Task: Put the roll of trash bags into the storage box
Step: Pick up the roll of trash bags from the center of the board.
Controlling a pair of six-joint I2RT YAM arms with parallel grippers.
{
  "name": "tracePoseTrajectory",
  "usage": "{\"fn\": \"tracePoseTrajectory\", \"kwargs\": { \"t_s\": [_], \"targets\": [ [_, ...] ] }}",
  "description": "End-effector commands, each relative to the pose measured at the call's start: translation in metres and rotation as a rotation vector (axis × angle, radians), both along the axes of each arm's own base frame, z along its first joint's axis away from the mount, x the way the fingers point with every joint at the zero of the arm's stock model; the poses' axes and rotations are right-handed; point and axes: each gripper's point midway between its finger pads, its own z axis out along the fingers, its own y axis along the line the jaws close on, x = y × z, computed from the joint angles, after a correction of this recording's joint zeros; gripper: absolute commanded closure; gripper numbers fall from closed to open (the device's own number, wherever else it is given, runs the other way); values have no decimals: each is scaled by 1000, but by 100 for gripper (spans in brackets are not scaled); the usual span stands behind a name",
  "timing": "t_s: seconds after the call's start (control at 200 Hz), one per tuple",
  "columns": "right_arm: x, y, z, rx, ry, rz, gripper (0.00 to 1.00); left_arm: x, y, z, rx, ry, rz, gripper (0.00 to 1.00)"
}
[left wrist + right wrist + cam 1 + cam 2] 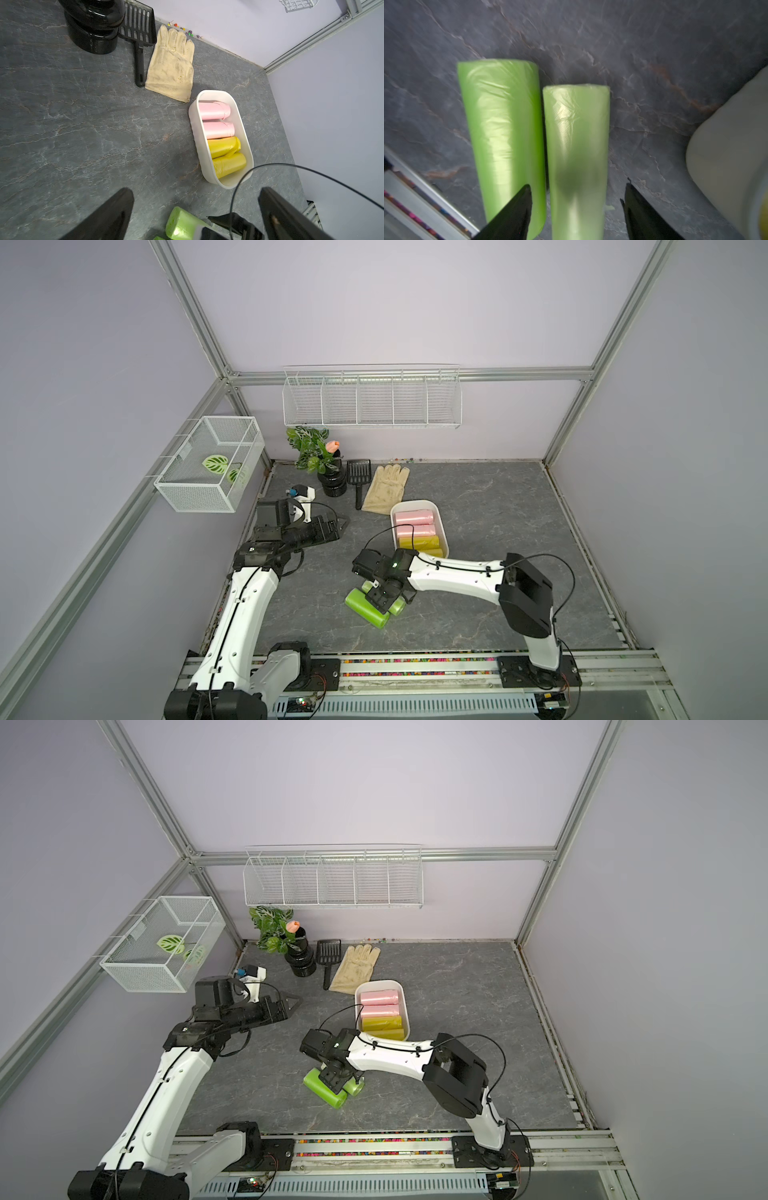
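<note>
while the left gripper [338, 526] hangs with its jaws wide apart and nothing in them over the far left of the grey surface [498, 510], a top view shows the right gripper [388, 601] down over two green rolls lying side by side near the front middle. the brighter green roll [368, 608] lies nearer the front rail, and the paler green roll [397, 605] sits under the gripper. the storage box [415, 502] stands well behind them, holding two pink rolls [415, 517] and two yellow rolls [419, 542].

in the left wrist view, the left gripper's black fingers [116, 209] stand far apart above bare surface. the storage box sits just beside a cream glove [172, 66], which lies next to a black scoop [138, 27] and a black pot [93, 25].

in the right wrist view, the right gripper's jaws stand either side of the paler green roll, one finger over the seam between the two rolls. i cannot tell whether they press on it. both rolls lie flat on the surface, touching or nearly so, outside the storage box, whose blurred corner shows nearby.
</note>
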Motion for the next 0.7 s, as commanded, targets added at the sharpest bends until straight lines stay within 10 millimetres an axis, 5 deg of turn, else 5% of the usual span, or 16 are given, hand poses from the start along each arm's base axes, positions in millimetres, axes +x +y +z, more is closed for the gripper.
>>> {"fn": "tracePoseTrajectory", "kwargs": {
  "t_s": [0.0,0.695],
  "targets": [
    [1,-9,-9,-35,12,-29,28,0,0,7,6,-25,-2,0],
    [-4,-10,-37,-97,67,-13,41,0,0,8,5,-30,-3,0]
  ]
}}
